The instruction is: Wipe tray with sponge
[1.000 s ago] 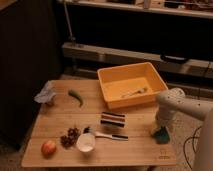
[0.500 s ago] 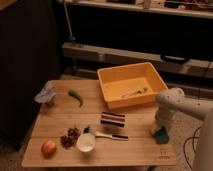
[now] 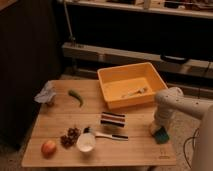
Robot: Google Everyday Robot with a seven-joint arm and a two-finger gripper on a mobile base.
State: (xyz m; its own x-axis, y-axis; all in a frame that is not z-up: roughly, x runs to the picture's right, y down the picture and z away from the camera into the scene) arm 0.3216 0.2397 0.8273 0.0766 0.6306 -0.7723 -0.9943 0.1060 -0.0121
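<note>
Sponge [image 3: 161,135]: at the near right edge of the worktop [image 3: 135,148], well apart from the tray [image 3: 119,84].
My tool [image 3: 158,128]: right at the sponge; clenched on it or released, I cannot tell.
Tray: farther back, a utensil [image 3: 134,92] lying inside.
Progress: I judge wiping not begun; the sponge has yet to reach the tray.

No legible text anywhere

The gripper is in view at the sponge [image 3: 162,135].
</note>
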